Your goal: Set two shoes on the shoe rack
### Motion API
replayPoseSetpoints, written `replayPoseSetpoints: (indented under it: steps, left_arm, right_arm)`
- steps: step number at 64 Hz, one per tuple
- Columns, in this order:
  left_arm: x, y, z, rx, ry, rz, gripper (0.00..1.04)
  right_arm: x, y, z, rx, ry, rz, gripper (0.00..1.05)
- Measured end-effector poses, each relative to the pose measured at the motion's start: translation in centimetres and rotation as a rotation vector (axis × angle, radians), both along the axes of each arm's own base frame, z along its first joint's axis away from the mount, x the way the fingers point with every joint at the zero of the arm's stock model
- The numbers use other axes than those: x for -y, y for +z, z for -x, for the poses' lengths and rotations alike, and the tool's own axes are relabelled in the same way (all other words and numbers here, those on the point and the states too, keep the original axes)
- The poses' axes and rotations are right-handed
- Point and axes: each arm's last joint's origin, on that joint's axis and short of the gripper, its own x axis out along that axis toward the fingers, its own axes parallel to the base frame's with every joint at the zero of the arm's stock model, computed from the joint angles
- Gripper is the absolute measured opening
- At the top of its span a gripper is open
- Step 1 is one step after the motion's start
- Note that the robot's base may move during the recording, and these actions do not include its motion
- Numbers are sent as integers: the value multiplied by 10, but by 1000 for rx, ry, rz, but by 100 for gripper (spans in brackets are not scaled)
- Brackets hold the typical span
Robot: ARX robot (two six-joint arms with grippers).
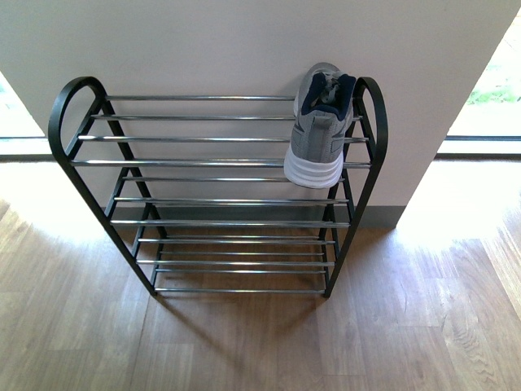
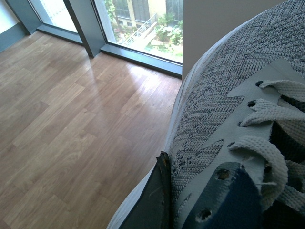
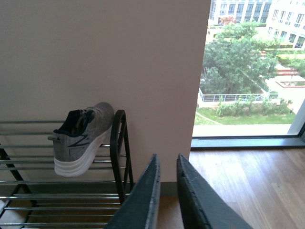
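Observation:
One grey sneaker [image 1: 319,130] with a white sole lies on the top tier of the black shoe rack [image 1: 77,90], at its right end with its heel toward me. It also shows in the right wrist view as the sneaker [image 3: 83,138] on the rack [image 3: 118,152]. A second grey sneaker [image 2: 224,109] fills the left wrist view, held above the wooden floor. My left gripper [image 2: 200,191] is shut on it near the laces; only one dark finger [image 2: 155,200] shows. My right gripper [image 3: 167,164] is slightly open and holds nothing, right of the rack. Neither arm appears in the front view.
A pale wall [image 1: 244,41] stands directly behind the rack. Floor-height windows [image 3: 248,71] flank it on both sides. Wooden floor [image 1: 260,342] spreads in front of the rack. The lower rack tiers [image 1: 236,244] hold nothing.

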Motion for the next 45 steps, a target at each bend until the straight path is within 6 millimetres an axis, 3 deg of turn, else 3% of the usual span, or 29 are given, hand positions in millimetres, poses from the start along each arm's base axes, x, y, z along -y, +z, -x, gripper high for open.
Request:
replayPoseSetpoints:
  steps: [5, 11, 18, 22, 34, 45]
  left_arm:
    - [1, -2, -8, -38, -17, 51, 2]
    - [8, -3, -55, -62, -112, 149, 2]
    - [21, -4, -100, -70, -238, 220, 2]
    - [33, -10, -140, -86, -340, 266, 2]
    - [59, -44, -226, -172, -443, 354, 2]
    - [81, -80, -279, -230, -478, 482, 2]
  right_arm:
    - [0, 0, 0, 0, 0, 0, 40]
    - [0, 0, 0, 1, 0, 0, 65]
    - [0, 0, 0, 1, 0, 0, 83]
    - [0, 0, 0, 1, 0, 0, 96]
    - [0, 0, 0, 1, 0, 0, 96]
    - [0, 0, 0, 1, 0, 0, 96]
